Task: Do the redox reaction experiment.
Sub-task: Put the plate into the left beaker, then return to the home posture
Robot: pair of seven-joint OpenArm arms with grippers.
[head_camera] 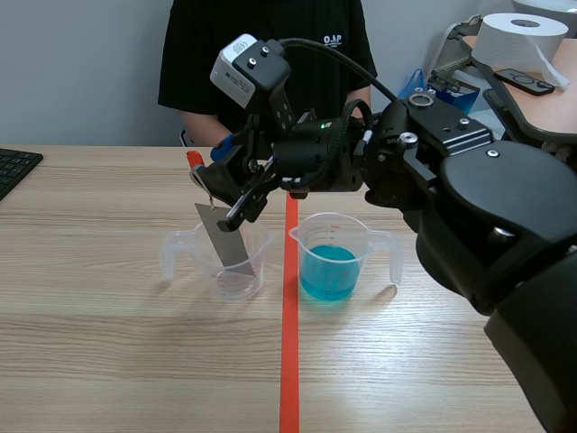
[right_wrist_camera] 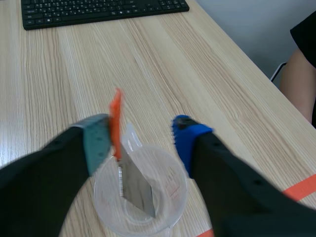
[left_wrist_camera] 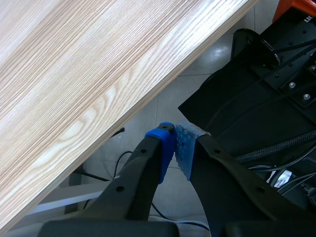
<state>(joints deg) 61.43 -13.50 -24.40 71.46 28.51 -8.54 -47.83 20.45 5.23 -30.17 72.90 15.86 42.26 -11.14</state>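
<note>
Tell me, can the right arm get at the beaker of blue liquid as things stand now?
Probably yes. The right gripper is open above the clear beaker, and the blue-liquid beaker stands just beside it, with nothing between them.

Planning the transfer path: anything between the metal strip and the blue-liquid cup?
Nothing visible on the table before the blue-liquid cup, only the tape line. The metal strip leans inside the clear cup, so that cup's wall must be cleared. The right claw is open around its orange top.
</note>
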